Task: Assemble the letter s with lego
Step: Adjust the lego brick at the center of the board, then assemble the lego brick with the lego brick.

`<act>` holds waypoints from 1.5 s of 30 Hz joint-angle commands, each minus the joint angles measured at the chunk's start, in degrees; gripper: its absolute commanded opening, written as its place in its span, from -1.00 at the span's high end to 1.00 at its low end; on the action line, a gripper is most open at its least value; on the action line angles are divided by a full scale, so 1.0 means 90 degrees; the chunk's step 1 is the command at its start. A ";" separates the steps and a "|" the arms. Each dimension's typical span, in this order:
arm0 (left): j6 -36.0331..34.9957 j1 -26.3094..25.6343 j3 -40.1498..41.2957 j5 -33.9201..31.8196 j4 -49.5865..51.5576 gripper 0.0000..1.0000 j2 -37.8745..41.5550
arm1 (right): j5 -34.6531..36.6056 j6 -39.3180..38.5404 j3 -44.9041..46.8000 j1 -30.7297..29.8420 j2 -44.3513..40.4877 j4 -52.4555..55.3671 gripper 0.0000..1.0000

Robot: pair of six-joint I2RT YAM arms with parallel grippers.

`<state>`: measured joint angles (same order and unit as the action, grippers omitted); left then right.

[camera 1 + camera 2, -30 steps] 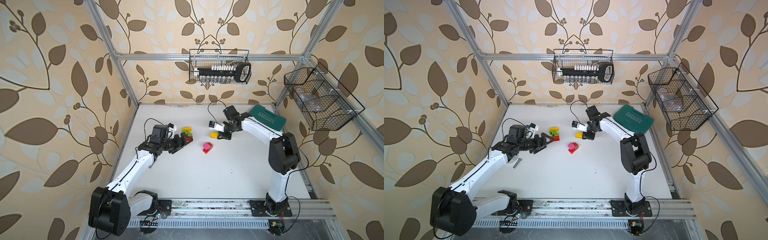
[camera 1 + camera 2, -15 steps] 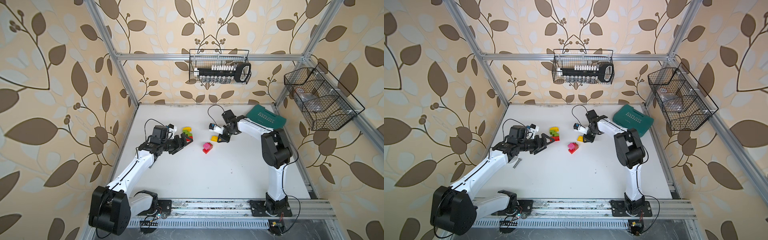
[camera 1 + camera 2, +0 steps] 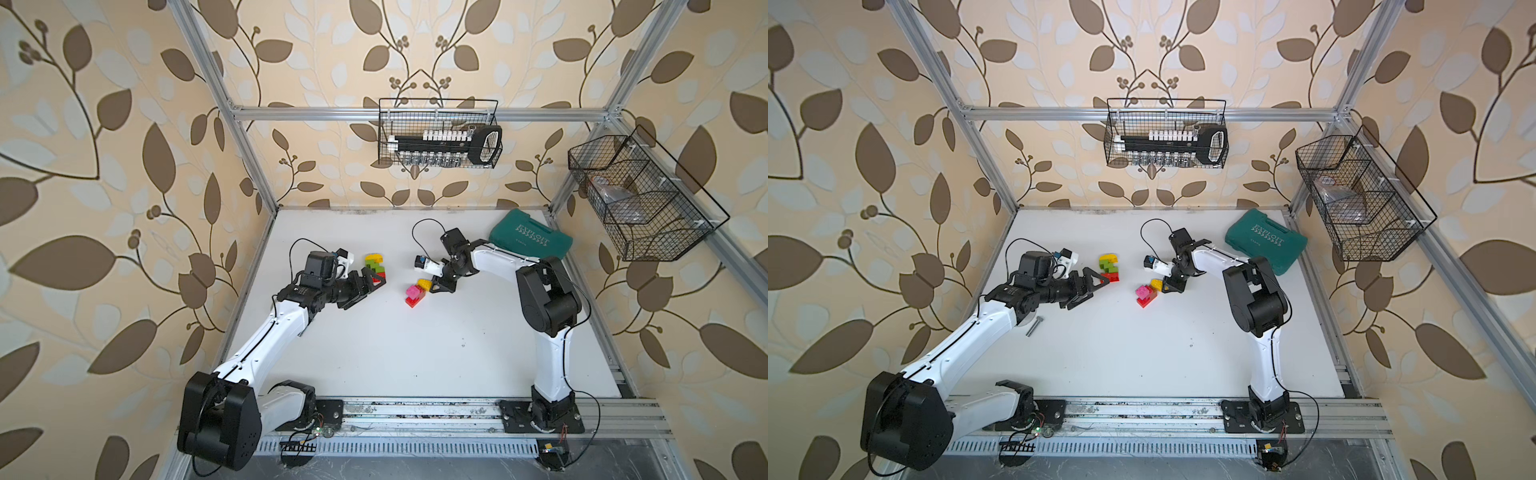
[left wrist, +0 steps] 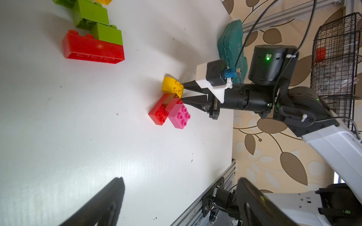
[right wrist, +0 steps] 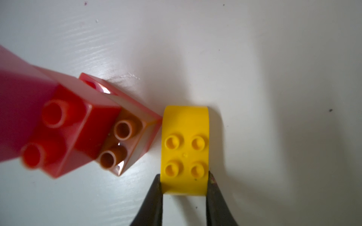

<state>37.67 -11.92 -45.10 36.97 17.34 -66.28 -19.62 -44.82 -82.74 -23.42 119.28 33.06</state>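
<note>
Lego build (image 3: 375, 269), a stepped stack of yellow, lime-green and red bricks, lay flat on the counter (image 3: 395, 353), left of centre in the far half. S judged only partly done.

Loose lego lay to its right, well apart from it. This was a yellow brick (image 5: 185, 150) with one rounded end, and a cluster (image 4: 168, 111) of red, pink and brown bricks just beside it. One corner of the cluster touched or almost touched the yellow brick's side.

Right tool (image 5: 184, 185) was closed narrow on the yellow brick, one finger on each flat side at its studded end. The brick appeared to rest on the counter. Judged reason for this grip: studs and underside stay free for pressing onto the build.

Left tool (image 3: 365, 291) stood wide and empty well above the counter, clear of the build. Probably waiting there.

Possible obstruction: the cluster sat so close that lifting the yellow brick could nudge it.

- Teal case (image 3: 530, 241): far right, beyond the right arm.
- Bolt (image 3: 1034, 326): on the counter by the left forearm.
- Wire baskets (image 3: 438, 137): on the walls, off the counter.
</note>
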 commanded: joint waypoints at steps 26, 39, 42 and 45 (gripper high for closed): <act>-0.0064 0.0036 0.0055 0.0052 -0.0403 -0.84 -0.0031 | 0.1085 0.0771 0.1378 -0.0033 -0.1640 -0.0685 0.91; 0.0915 -0.0347 0.0792 0.0967 -0.4392 -0.84 -0.2015 | -0.0656 -0.0668 0.1424 -0.0122 -0.2620 -0.0197 0.93; 0.1206 -0.0483 0.0830 0.1030 -0.5100 -0.86 -0.2416 | -0.0855 -0.0761 0.1346 -0.0122 -0.2521 -0.0169 0.92; 0.1501 -0.0589 0.0849 0.1130 -0.5647 -0.88 -0.2814 | -0.1010 -0.0890 0.1204 -0.0168 -0.2372 -0.0047 0.93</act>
<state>47.44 -16.43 -37.87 44.60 -23.00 -89.82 -24.71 -50.33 -69.87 -24.69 96.47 30.35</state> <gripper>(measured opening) 0.939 0.257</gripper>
